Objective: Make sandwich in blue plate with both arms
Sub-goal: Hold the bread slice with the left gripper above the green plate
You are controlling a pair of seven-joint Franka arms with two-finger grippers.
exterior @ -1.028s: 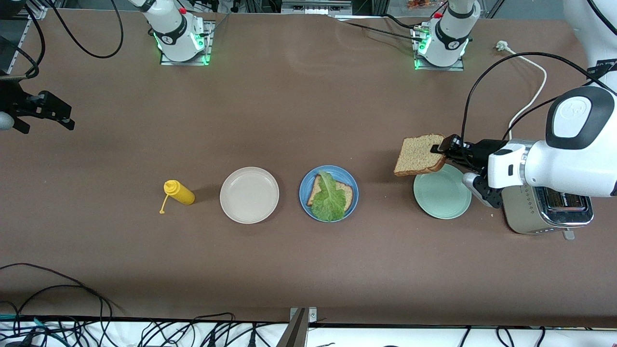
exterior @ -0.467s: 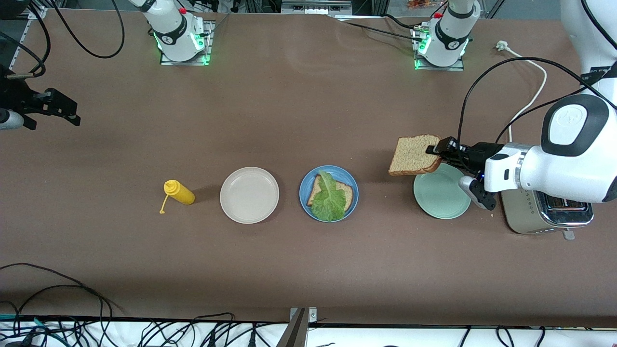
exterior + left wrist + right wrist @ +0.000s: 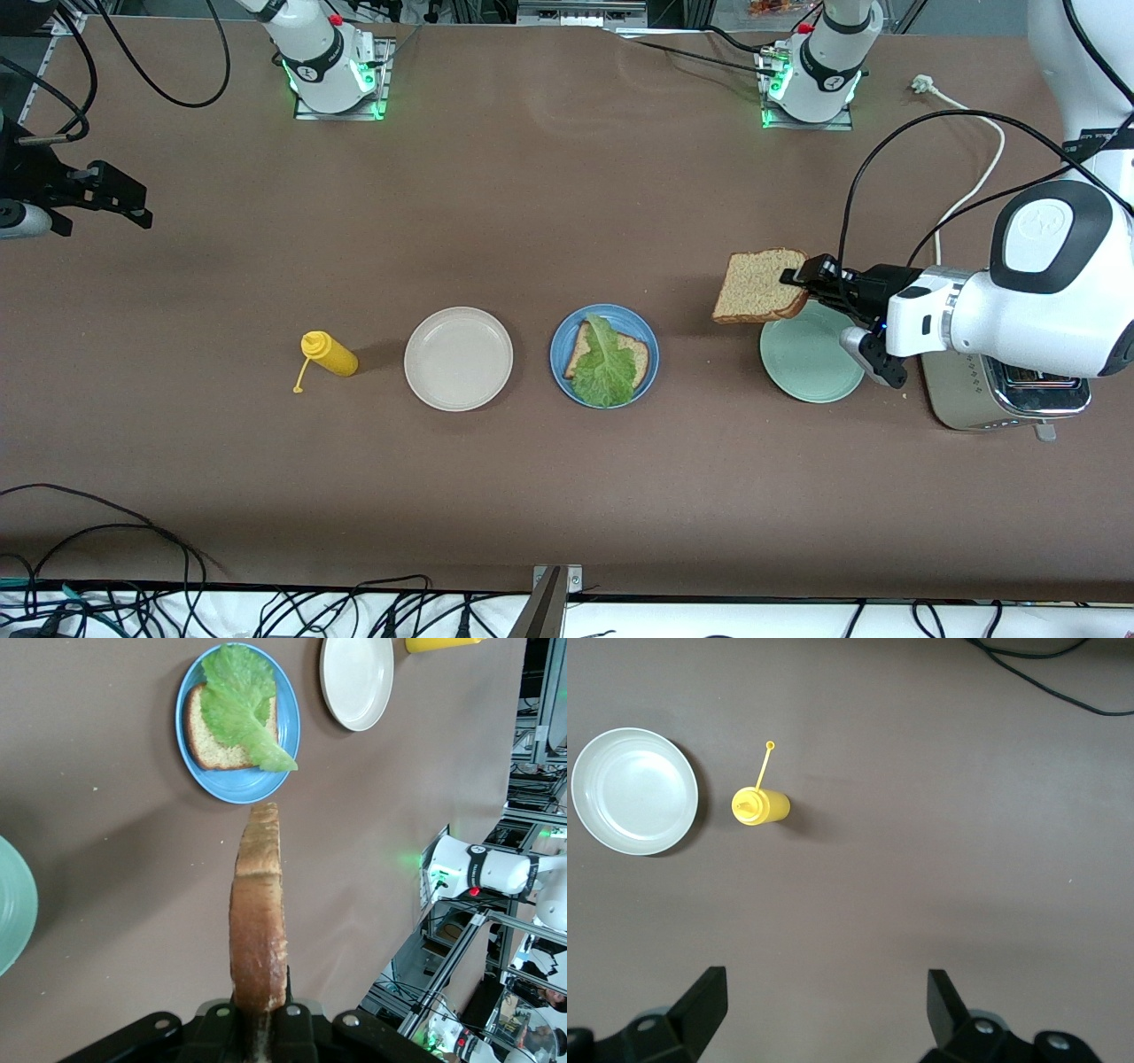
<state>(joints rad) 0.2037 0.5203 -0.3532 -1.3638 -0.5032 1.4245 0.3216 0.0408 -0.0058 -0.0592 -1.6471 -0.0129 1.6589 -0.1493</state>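
The blue plate [image 3: 648, 340] [image 3: 235, 788] sits mid-table and holds one brown bread slice [image 3: 640, 354] [image 3: 205, 735] under a ruffled green lettuce leaf [image 3: 605, 368] [image 3: 237, 700]. My left gripper [image 3: 802, 276] [image 3: 261, 1005] is shut on the edge of a second bread slice [image 3: 757, 285] [image 3: 259, 921]. It holds this slice in the air over the pale green plate's rim and the table between that plate and the blue plate. My right gripper [image 3: 137, 206] [image 3: 826, 983] hangs open and empty over bare table at the right arm's end, waiting.
The pale green plate [image 3: 811, 363] lies bare beside a silver toaster [image 3: 1001, 400] at the left arm's end. A beige plate [image 3: 458, 358] [image 3: 633, 790] and an upright yellow squeeze bottle [image 3: 330, 354] [image 3: 760, 805] sit toward the right arm's end. A white cable [image 3: 974, 177] runs from the toaster.
The left gripper has moved the held slice only very slightly toward the blue plate. The right gripper has drifted slightly. Nothing on the plates moved.
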